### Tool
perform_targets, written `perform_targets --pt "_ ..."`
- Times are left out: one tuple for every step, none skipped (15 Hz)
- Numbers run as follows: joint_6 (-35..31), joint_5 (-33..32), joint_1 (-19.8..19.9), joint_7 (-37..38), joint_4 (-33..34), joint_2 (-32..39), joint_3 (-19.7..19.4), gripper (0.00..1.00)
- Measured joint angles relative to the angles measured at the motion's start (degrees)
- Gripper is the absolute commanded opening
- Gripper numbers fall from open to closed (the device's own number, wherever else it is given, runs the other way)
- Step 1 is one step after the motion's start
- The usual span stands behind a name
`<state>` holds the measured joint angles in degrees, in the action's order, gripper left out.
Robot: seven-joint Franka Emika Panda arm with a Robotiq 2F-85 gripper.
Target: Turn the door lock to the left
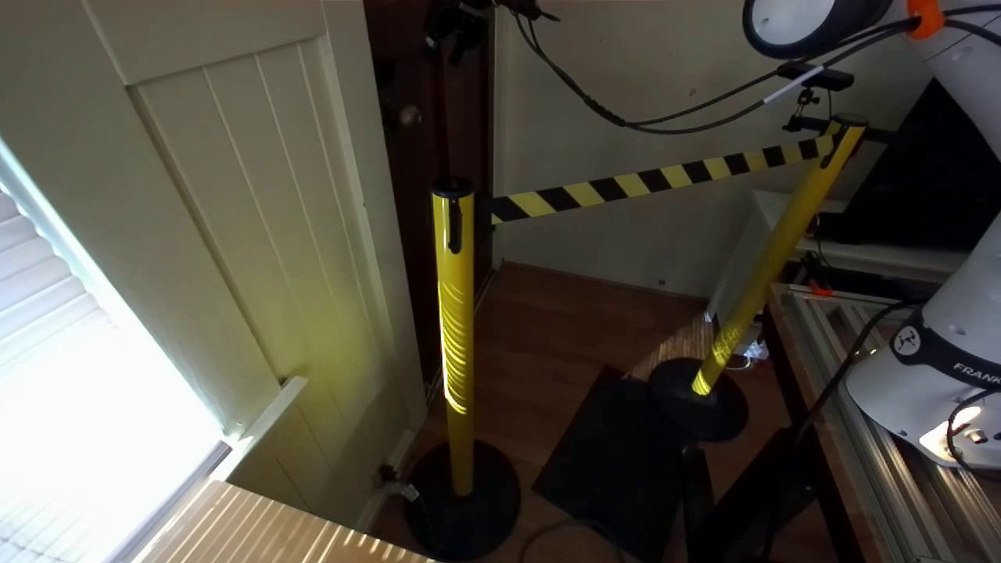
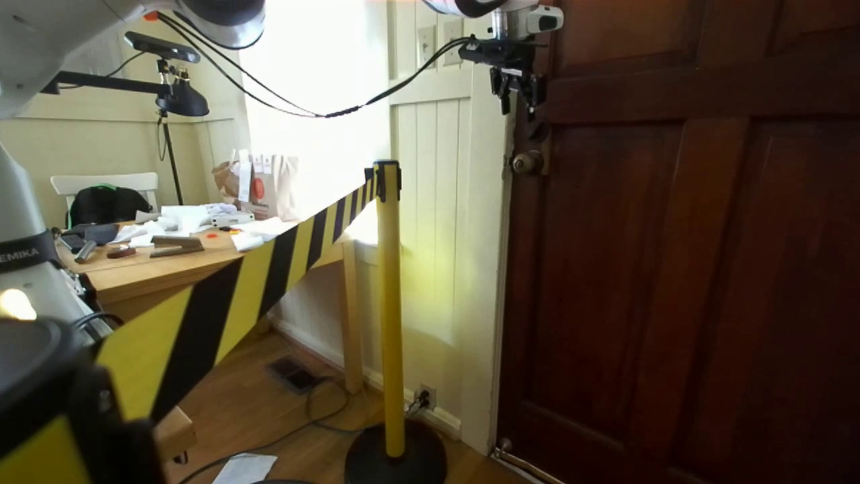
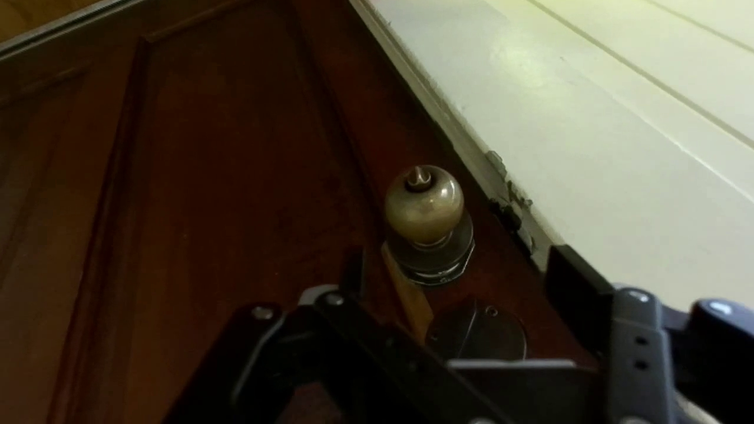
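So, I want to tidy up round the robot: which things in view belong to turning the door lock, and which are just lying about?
For the job: gripper, dark wooden door, doorknob, round plate near it (either could hold the lock meant).

Just around: yellow posts, striped tape, papers, black bag, paper bag.

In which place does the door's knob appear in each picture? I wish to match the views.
In an exterior view: the knob is high, left of centre.
In an exterior view: the knob is above mid-height, right of centre.
In the wrist view: the knob is near the middle, slightly right.
Shared landmark: the dark door, which carries the knob.
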<state>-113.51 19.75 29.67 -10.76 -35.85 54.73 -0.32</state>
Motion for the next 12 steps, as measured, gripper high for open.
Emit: perform_targets --pt "0.0 0.0 0.3 0.3 1.3 0.9 0.8 0.69" --pt "0.0 0.0 0.6 0.5 2.6 1.8 1.6 0.79" --pt "-0.2 0.0 0.7 0.5 4.0 2.8 2.3 0.80" --pt "-0.7 0.0 0.8 0.5 5.5 3.8 2.8 0.82" --pt "-1.3 0.0 0.8 0.5 7.0 4.8 3.3 0.86" --pt "-2.4 0.0 0.7 0.5 8.4 5.9 3.6 0.80" --pt "-3.7 0.0 0.6 0.5 9.8 6.9 3.9 0.81" --pt "-5.5 0.0 0.5 0.5 10.6 7.7 4.3 0.89" --pt "-7.9 0.0 0.4 0.4 10.5 8.0 4.7 0.94" --pt "-10.1 -0.1 0.3 0.4 10.4 8.3 4.9 0.83" --pt "-10.5 -0.2 0.2 0.4 10.4 8.4 5.0 0.88" --pt "-10.5 -0.2 0.2 0.4 10.4 8.5 5.1 0.93"
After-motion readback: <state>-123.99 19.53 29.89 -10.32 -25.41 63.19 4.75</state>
